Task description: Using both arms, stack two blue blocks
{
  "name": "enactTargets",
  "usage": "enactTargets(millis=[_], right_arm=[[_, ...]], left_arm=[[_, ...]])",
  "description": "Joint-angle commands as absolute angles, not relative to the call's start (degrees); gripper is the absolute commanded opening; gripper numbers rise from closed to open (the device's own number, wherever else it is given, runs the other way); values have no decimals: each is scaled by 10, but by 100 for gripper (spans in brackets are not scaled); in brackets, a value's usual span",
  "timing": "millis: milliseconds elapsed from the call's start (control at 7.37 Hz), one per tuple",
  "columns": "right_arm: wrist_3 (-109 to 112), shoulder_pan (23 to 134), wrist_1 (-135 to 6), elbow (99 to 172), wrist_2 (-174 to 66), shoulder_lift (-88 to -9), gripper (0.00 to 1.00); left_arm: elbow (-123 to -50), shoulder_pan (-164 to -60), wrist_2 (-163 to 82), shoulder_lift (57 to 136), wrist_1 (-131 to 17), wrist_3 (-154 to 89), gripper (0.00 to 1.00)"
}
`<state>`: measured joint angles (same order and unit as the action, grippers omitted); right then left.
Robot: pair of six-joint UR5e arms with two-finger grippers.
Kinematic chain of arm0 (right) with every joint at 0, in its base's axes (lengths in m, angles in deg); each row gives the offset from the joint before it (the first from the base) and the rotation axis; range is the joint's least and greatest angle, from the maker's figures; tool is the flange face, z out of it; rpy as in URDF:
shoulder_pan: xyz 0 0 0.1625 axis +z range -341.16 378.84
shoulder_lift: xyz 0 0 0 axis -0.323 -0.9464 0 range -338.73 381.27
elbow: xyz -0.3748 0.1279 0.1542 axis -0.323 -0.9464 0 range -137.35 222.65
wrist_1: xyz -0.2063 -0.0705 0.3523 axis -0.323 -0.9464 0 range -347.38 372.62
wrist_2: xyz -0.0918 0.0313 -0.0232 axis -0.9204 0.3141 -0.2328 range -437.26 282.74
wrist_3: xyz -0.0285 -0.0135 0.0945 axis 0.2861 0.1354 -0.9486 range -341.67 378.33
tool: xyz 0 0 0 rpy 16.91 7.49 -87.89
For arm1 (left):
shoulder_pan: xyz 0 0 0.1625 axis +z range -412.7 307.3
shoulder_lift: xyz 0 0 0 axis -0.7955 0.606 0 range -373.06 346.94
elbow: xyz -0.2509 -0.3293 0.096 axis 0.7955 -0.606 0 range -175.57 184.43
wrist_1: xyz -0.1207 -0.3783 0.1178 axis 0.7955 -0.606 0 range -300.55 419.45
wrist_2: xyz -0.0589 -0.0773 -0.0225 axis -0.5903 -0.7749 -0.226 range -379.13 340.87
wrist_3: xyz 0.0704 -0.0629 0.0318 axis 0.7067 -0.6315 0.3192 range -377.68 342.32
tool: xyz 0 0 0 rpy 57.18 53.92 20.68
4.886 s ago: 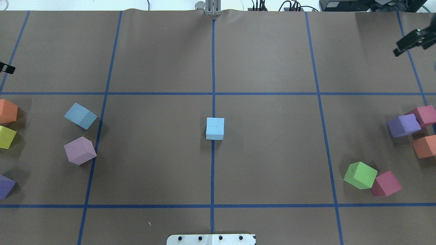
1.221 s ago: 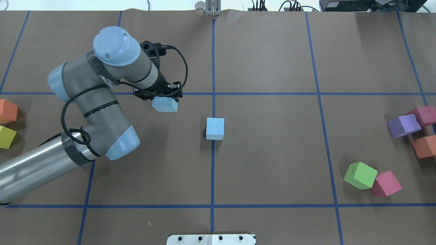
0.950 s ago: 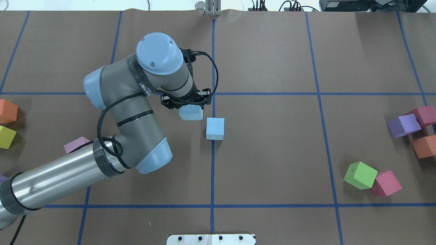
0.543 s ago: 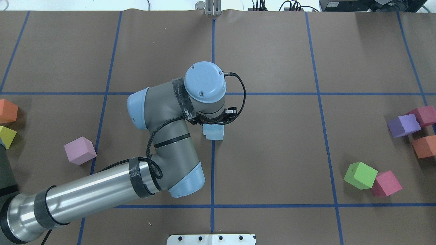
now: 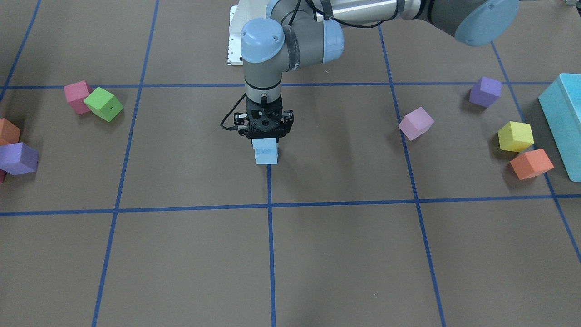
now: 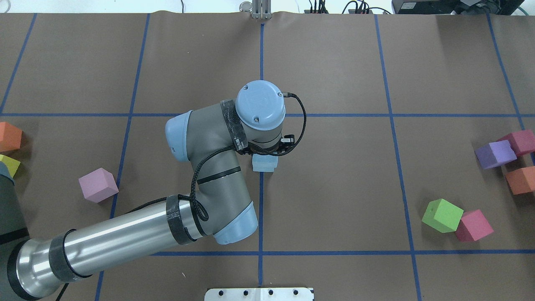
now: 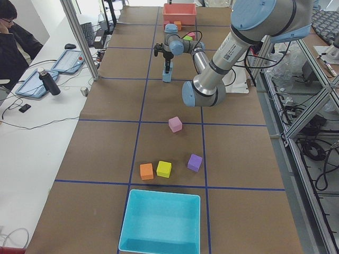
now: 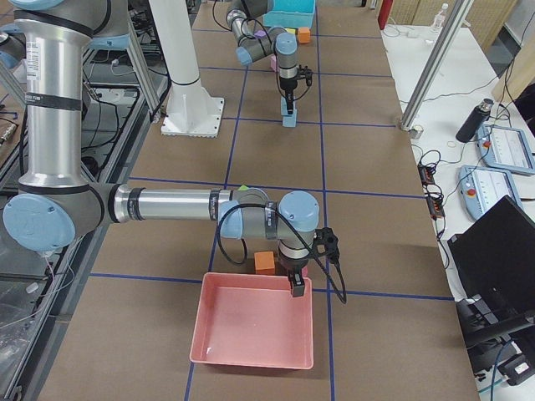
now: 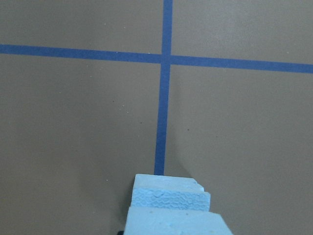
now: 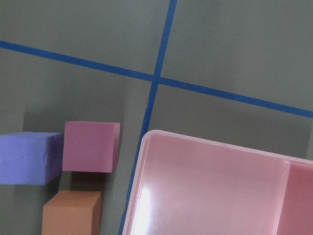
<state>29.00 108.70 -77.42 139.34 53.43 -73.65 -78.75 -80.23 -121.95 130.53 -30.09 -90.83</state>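
Two pale blue blocks stand at the table's centre, one on the other. The upper blue block (image 5: 264, 144) sits on the lower blue block (image 5: 266, 157), their edges slightly offset. My left gripper (image 5: 264, 136) points straight down and is shut on the upper block. In the overhead view my left wrist hides the gripper, and only a blue block edge (image 6: 264, 164) shows. Both blocks fill the bottom of the left wrist view (image 9: 170, 205). My right gripper (image 8: 297, 290) hangs over a pink bin's edge at the table's right end. I cannot tell whether it is open.
Loose cubes lie at both ends: lilac, purple, yellow and orange on the left, green (image 6: 442, 215), magenta (image 6: 473, 225), purple (image 6: 495, 154) and orange (image 6: 520, 179) on the right. A turquoise bin (image 5: 563, 118) stands at the left end and the pink bin (image 8: 251, 330) at the right.
My left arm carried the blue block rightward from the left side to the centre and brought it down onto the centre blue block. The other cubes have not moved.
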Motion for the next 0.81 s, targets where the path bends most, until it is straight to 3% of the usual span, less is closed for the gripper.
enactTargets(millis=[0, 136, 271, 407, 543, 679], right_arm=[[290, 1088, -775, 1392, 534, -737, 100], [290, 1087, -774, 1392, 534, -737, 100], [290, 1087, -774, 1392, 534, -737, 100], [290, 1087, -775, 1392, 534, -737, 100], [290, 1087, -775, 1392, 534, -737, 100], [290, 1087, -775, 1392, 534, -737, 100]], left_arm=[[-777, -804, -1214, 1304, -305, -890, 18], [-776, -804, -1215, 1304, -305, -890, 21], [-775, -804, -1215, 1304, -306, -890, 30], [-775, -804, -1215, 1304, -306, -890, 50], [-775, -804, -1215, 1304, -311, -890, 78], [-775, -804, -1215, 1303, -321, -890, 97]])
